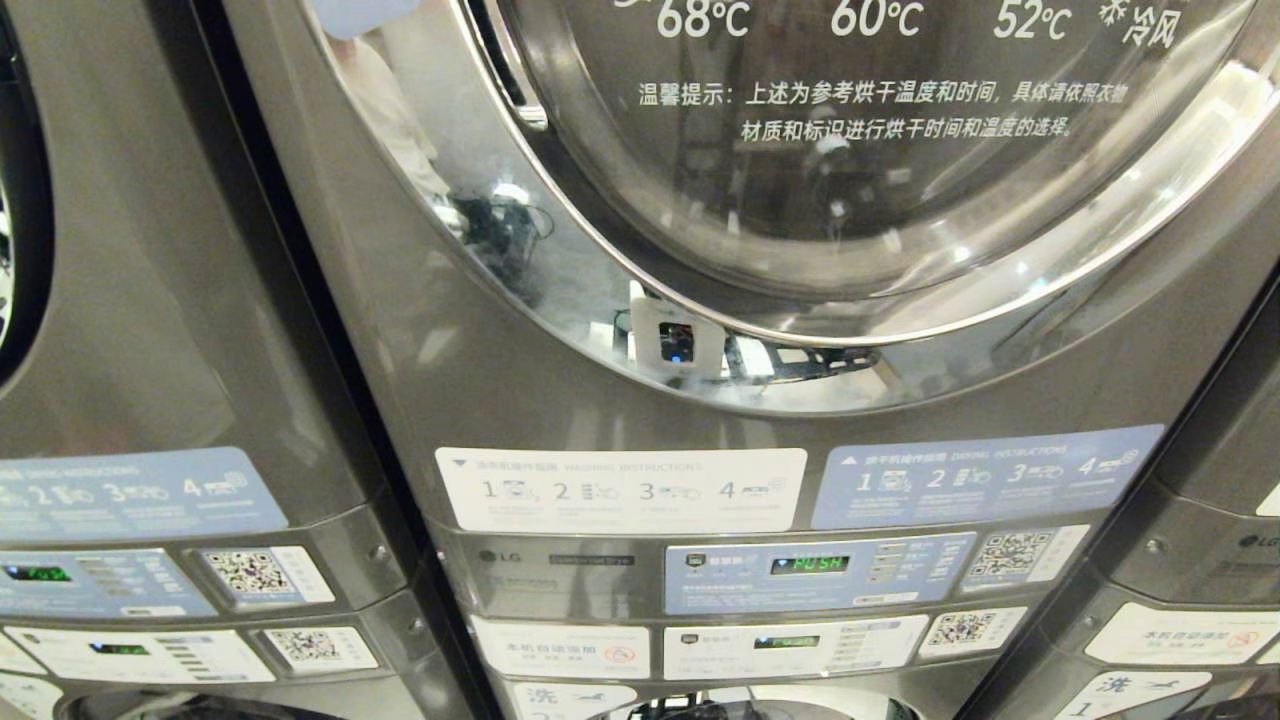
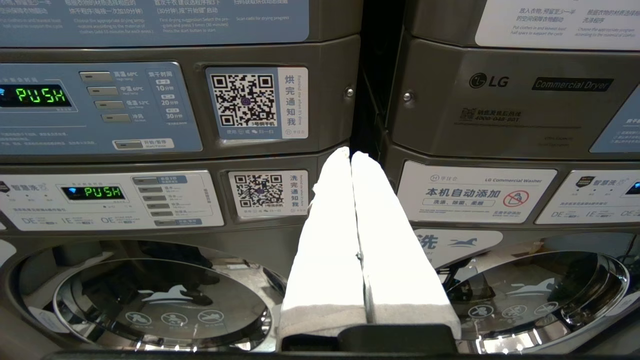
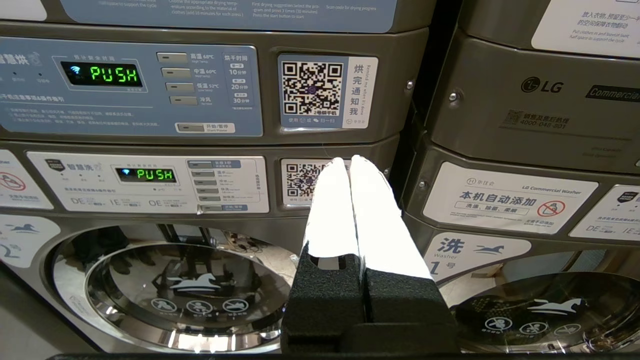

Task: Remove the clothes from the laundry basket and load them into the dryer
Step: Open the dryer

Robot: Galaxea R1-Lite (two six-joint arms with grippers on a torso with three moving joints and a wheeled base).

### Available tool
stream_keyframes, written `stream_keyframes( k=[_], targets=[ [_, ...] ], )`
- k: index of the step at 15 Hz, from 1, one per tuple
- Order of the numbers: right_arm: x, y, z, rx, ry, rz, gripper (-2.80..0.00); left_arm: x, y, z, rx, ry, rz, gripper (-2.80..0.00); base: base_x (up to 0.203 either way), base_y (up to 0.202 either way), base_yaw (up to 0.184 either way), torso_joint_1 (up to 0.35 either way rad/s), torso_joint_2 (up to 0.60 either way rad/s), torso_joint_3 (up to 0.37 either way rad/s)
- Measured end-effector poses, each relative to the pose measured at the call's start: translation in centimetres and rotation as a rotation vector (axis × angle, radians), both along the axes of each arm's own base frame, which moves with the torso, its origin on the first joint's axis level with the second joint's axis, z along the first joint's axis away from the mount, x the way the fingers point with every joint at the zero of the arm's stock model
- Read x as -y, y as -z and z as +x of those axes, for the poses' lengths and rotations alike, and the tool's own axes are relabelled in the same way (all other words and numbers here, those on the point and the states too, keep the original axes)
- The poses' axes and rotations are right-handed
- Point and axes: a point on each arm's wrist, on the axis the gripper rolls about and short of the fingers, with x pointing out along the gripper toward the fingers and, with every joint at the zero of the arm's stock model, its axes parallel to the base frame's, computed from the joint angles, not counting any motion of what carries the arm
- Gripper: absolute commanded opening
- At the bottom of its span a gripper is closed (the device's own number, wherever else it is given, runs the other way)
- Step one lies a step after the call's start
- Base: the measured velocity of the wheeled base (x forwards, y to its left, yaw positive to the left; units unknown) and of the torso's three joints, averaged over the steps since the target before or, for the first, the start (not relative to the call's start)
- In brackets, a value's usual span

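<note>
The grey dryer fills the head view, its round glass door closed. No clothes and no laundry basket show in any view. Neither arm appears in the head view. In the left wrist view my left gripper is shut, its white fingers pressed together with nothing between them, pointing at the gap between two machines. In the right wrist view my right gripper is likewise shut and empty, level with the control panels.
Control panels reading PUSH sit below the dryer door. Closed washer doors lie under the panels. Similar stacked machines stand at the left and right.
</note>
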Motion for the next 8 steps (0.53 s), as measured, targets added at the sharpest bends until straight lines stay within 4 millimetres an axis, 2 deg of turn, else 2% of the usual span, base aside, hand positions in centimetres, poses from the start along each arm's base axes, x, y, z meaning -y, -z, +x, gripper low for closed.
stream_keyframes(
  k=[8],
  targets=[
    [-0.01,-0.01,0.00,0.000,-0.005,-0.013,-2.80,0.00,0.00,0.00,0.000,0.000,0.000,-2.80,0.000,0.000,0.000,0.000,0.00,0.000]
  ],
)
